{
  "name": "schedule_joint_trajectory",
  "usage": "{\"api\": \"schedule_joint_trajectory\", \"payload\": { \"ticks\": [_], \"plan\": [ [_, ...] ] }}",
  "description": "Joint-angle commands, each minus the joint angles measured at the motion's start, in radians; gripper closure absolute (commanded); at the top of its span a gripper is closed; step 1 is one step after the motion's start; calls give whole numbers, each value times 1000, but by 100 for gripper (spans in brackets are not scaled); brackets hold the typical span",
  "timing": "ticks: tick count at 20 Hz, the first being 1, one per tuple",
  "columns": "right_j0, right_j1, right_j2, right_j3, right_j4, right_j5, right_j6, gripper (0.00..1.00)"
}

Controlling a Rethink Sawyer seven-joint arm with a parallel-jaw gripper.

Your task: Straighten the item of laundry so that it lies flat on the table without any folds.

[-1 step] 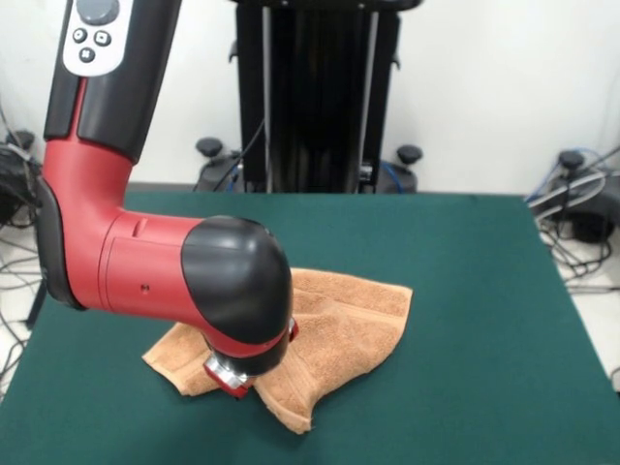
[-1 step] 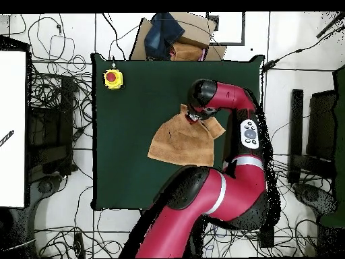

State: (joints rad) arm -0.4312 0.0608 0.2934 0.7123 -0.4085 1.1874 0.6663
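The red and black arm's gripper [image 1: 232,380] is down on the peach-orange terry towel [image 1: 339,329], its fingers hidden under the wrist, so I cannot tell if it is wide or narrow. The towel lies rumpled and folded near the middle of the dark green felt table [image 1: 484,291]. Overhead, a yellow box with a red button [image 2: 112,79] sits at ten o'clock from the towel.

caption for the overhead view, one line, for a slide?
Sawyer's gripper pressed onto one edge of a rumpled peach towel on the green table.
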Motion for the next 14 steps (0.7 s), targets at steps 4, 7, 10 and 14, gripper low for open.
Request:
{"api": "schedule_joint_trajectory", "payload": {
  "ticks": [4, 7, 10, 14],
  "plan": [
    [11, -5, -31, 125, 31, -66, 265, 0],
    [13, -6, -40, 128, 29, -52, 258, 0],
    [14, -7, -44, 130, 27, -50, 256, 0],
    [16, -9, -47, 137, 28, -54, 255, 100]
  ]
}}
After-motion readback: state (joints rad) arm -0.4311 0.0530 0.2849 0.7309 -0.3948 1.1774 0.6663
